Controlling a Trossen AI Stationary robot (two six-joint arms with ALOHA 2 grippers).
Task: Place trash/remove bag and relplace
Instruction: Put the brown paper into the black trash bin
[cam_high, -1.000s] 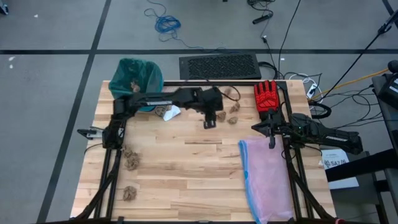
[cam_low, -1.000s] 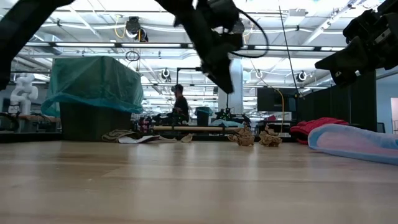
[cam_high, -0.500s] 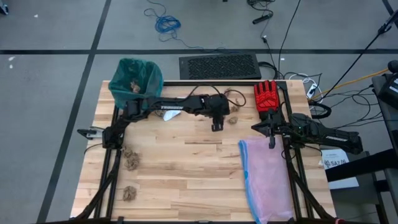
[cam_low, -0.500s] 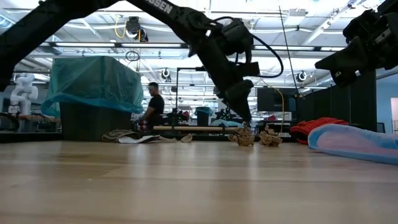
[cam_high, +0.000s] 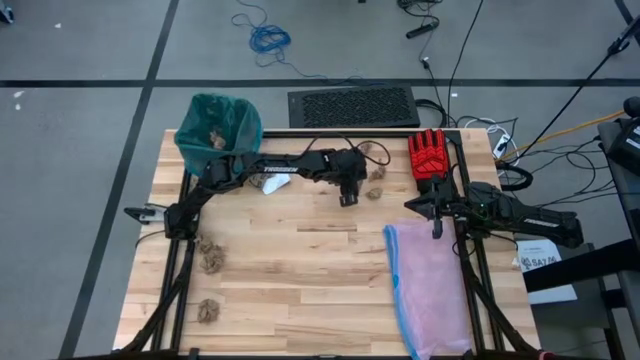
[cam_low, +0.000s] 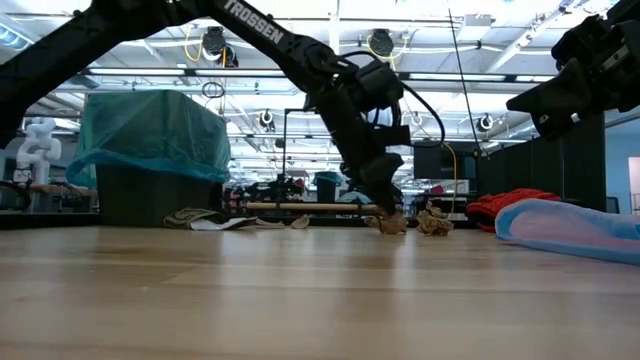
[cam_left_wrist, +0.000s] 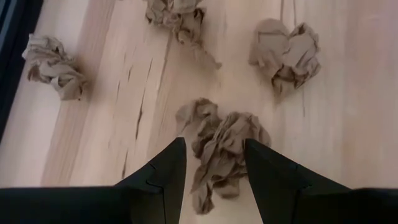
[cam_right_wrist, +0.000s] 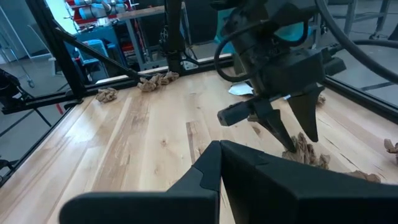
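Observation:
My left gripper (cam_high: 352, 196) is open and low over the far middle of the table, pointing steeply down. Its fingers stand on either side of a crumpled brown paper wad (cam_left_wrist: 221, 146) that lies on the wood (cam_high: 375, 192). More brown wads lie just beyond it (cam_left_wrist: 283, 53) and at the near left (cam_high: 210, 257). A white paper scrap (cam_high: 272, 182) lies by the bin. The teal-green bag (cam_high: 218, 125) lines the bin at the far left, its rim folded over the top (cam_low: 150, 135). My right gripper (cam_right_wrist: 221, 148) is shut and waits at the right edge. My left gripper comes at the brown wad (cam_left_wrist: 214, 155) slanting down from the table's left, one finger (cam_left_wrist: 171, 165) on each side of it. The wad rests on the table. Whether either finger touches it, I cannot tell.
A red glove (cam_high: 428, 155) lies at the far right. A pale pink bag with a blue edge (cam_high: 430, 290) is spread over the near right. Another wad sits at the near left corner (cam_high: 207, 310). Bare wood fills the middle and near part of the table (cam_high: 300, 280).
My left gripper has come down from well above the table to just over the wood. It has gone a little toward the table's right edge, onto the nearest brown wad, and has stayed open. The wads have not moved.

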